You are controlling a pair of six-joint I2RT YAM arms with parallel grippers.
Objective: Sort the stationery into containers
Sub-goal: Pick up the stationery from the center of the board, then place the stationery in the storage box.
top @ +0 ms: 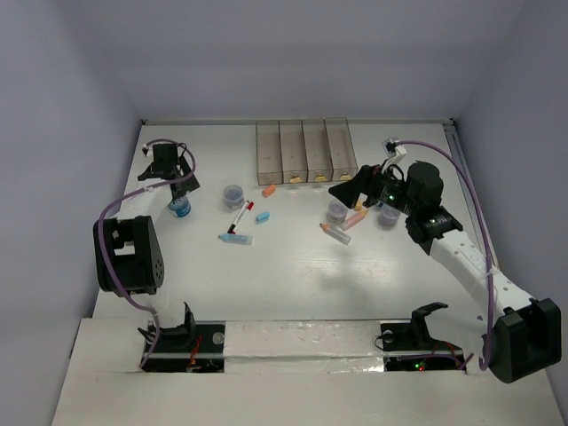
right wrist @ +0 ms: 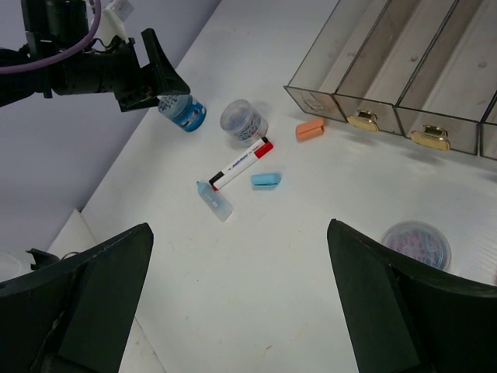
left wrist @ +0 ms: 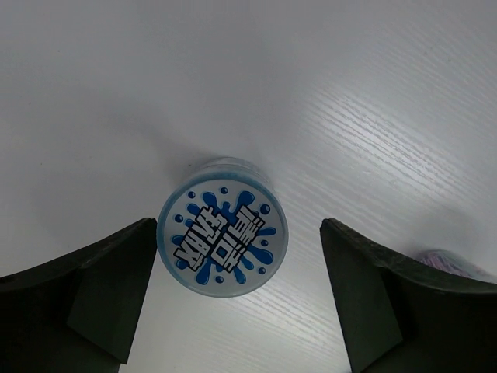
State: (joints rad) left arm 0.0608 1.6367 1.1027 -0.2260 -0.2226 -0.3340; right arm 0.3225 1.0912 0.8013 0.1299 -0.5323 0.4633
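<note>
**Top view.** Four joined containers [top: 306, 146] stand at the far side of the surface [top: 293, 284]. The blue-topped roll [top: 180, 207] sits well to the left of the containers, nearer the arms, below the left jaws. The red-capped marker [top: 240, 217] lies in front of the containers, to their left.

**Left wrist view.** The left jaws are open astride the upright roll. One finger [left wrist: 101, 287] is almost touching it and the other is clearly apart.

**Right wrist view.** The right jaws are wide open with nothing between them. An orange stick [right wrist: 310, 129] lies just before the containers' knobbed ends. A light-blue stick [right wrist: 265, 179] lies farther from the containers, beside the marker.
</note>
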